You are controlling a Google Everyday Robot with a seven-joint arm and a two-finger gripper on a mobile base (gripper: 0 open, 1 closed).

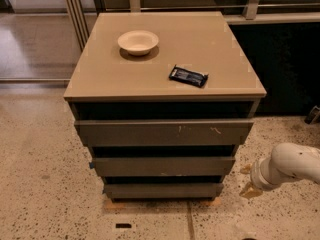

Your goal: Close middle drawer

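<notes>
The white arm [295, 164] comes in low from the right edge and lies nearly level above the floor [45, 184], its wrist pointing nearly straight down at the floor. The gripper [246, 180] hangs just right of the cabinet's near right corner, level with the two lower drawers and touching neither. Its two tan fingers [248, 190] stand apart, one above the other, with nothing between them.

The middle drawer [162, 165] sits in the near face of the cabinet, between the wider top drawer [165, 132], which bears pale scratches, and the narrower bottom drawer [162, 190]. A dark gap shows above each front. Whether the middle drawer is fully pushed in cannot be told.

On the cabinet top, a pale bowl [138, 41] stands a little left of centre, and a black packet [188, 76] lies nearer and to the right.
</notes>
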